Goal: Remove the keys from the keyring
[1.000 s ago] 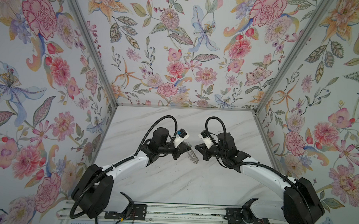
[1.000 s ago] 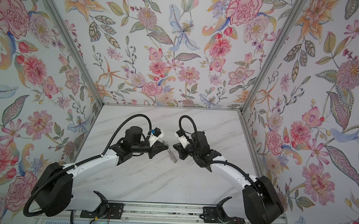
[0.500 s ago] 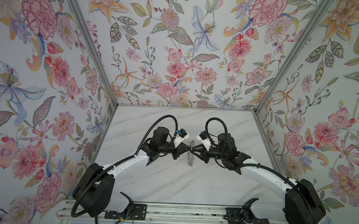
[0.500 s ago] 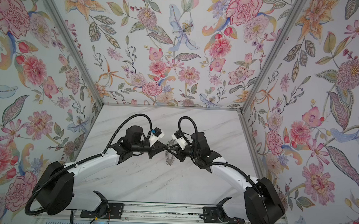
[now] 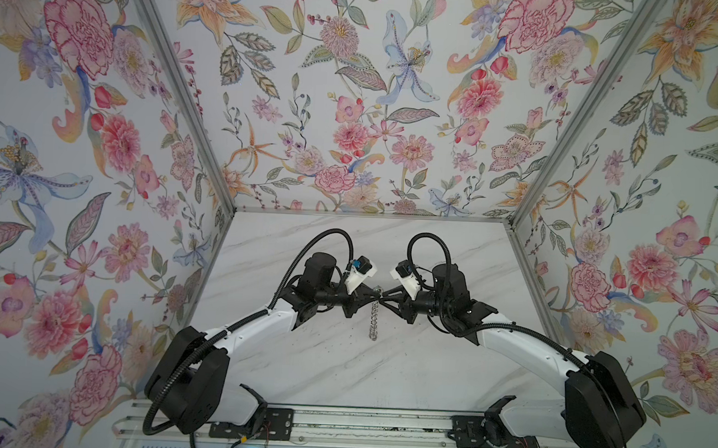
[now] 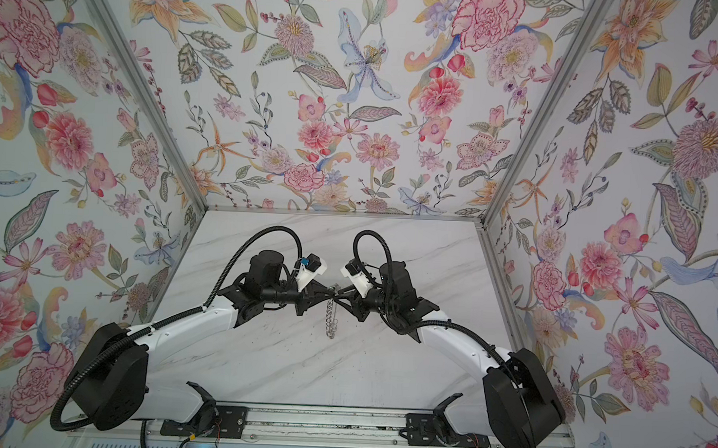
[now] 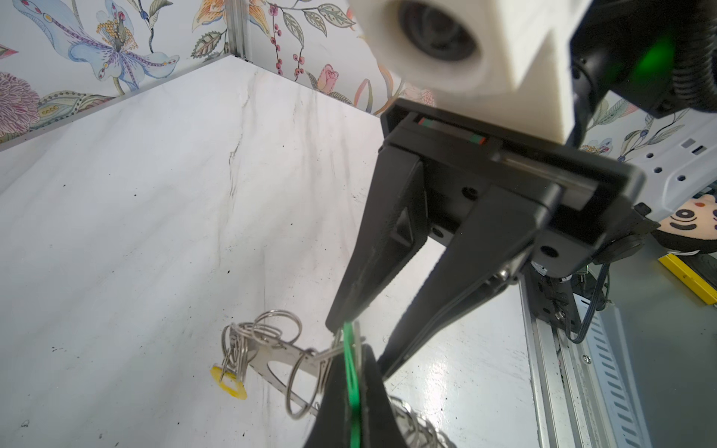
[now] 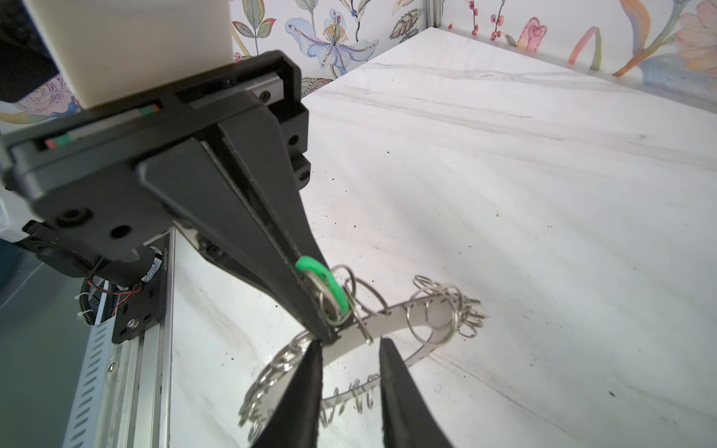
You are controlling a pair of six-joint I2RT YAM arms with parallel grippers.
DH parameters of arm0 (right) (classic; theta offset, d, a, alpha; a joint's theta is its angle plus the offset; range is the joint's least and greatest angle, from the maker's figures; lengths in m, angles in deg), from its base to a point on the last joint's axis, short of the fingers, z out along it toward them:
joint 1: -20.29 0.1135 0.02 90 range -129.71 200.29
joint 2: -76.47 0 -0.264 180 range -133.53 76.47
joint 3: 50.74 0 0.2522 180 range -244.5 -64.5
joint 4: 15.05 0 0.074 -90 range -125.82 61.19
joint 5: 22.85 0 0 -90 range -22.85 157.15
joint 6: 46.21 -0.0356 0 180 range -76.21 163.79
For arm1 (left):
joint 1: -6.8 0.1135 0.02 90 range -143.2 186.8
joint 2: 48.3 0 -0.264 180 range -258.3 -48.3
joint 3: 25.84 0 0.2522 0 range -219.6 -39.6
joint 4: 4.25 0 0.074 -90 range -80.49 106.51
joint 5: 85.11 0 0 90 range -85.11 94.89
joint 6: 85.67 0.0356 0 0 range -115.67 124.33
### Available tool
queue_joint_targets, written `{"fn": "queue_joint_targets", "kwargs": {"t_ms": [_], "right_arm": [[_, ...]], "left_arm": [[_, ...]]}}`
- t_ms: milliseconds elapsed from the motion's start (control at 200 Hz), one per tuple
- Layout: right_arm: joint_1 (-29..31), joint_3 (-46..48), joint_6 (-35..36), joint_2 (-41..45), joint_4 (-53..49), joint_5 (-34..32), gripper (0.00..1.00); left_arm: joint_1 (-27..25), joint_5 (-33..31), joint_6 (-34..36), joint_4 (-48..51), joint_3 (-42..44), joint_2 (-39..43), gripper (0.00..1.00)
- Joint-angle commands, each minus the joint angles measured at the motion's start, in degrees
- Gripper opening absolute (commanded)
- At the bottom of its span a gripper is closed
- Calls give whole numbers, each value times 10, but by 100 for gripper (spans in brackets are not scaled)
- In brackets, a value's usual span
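The left hand stays clamped on the green tag, so the keyring dangles edge-on above mid-tabletop, with the yellow tag at its far rim. The right hand, lately apart toward 3 o'clock with jaws together, has closed in and parted them astride the disc's rim, not yet biting. A pull-apart looks near, though the crowded wire loops could snag.
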Motion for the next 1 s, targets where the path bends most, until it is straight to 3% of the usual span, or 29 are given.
{"fn": "queue_joint_targets", "kwargs": {"t_ms": [0, 320, 626, 996], "right_arm": [[2, -15, 16, 0, 30, -30, 27], [0, -9, 10, -27, 49, -31, 30], [-1, 30, -11, -41, 67, -45, 30], [-20, 34, -17, -51, 73, -36, 30]], "left_arm": [[0, 30, 6, 0, -19, 16, 0], [0, 26, 5, 4, -20, 2, 0], [0, 25, -6, -66, 34, -48, 0], [10, 11, -13, -85, 94, -17, 0]]}}
